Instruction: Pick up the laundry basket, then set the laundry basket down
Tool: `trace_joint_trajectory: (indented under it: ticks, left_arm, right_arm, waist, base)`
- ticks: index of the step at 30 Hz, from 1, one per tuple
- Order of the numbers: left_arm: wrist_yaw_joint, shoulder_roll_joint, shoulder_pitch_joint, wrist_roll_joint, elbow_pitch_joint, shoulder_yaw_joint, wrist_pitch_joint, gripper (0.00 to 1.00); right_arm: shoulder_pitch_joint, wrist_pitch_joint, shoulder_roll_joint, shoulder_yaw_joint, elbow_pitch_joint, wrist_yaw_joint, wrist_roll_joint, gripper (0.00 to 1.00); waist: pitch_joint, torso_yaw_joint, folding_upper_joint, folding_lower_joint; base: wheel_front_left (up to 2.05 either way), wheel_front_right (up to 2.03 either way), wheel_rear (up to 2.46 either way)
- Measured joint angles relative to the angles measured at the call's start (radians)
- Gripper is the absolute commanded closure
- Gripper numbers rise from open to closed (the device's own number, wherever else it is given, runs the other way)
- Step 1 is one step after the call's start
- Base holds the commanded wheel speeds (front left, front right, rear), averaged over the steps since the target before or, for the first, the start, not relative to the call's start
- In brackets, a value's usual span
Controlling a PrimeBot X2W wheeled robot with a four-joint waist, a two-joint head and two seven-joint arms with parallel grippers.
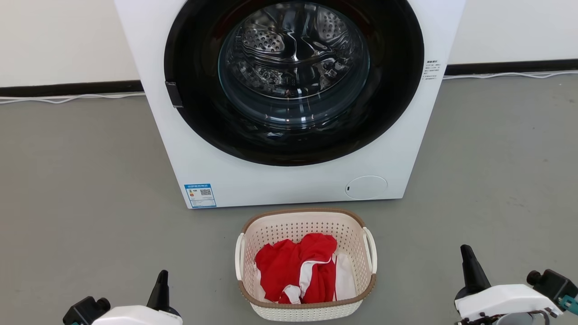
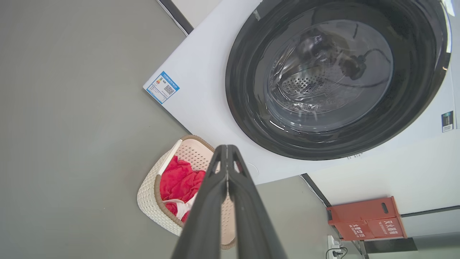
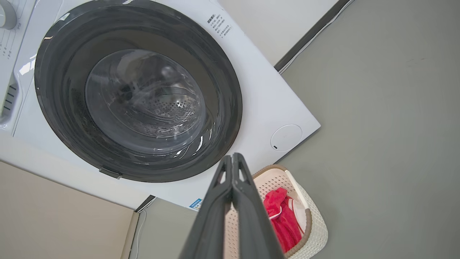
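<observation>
A cream laundry basket holding red and white clothes sits on the grey floor just in front of a white washer. Farther from the washer, the left gripper and right gripper hang apart from the basket, fingers pressed together, empty

White washer — dark round door, grey floor, red clothes

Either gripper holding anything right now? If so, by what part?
Nothing held. Left gripper and right gripper are shut and empty, apart from the laundry basket.
</observation>
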Motion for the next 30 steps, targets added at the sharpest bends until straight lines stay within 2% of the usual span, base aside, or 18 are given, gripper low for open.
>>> trace_joint_trajectory:
  ticks: [30]
  left_arm:
    - [-0.046, 0.002, -0.007, -0.301, -0.063, 0.026, 0.08, 1.0]
  right_arm:
    - [0.0, 0.079, 0.004, -0.023, -0.07, 0.0, 0.362, 1.0]
  waist:
    - [0.016, 0.009, 0.0, 0.0]
  base:
    - [0.0, 0.0, 0.0]
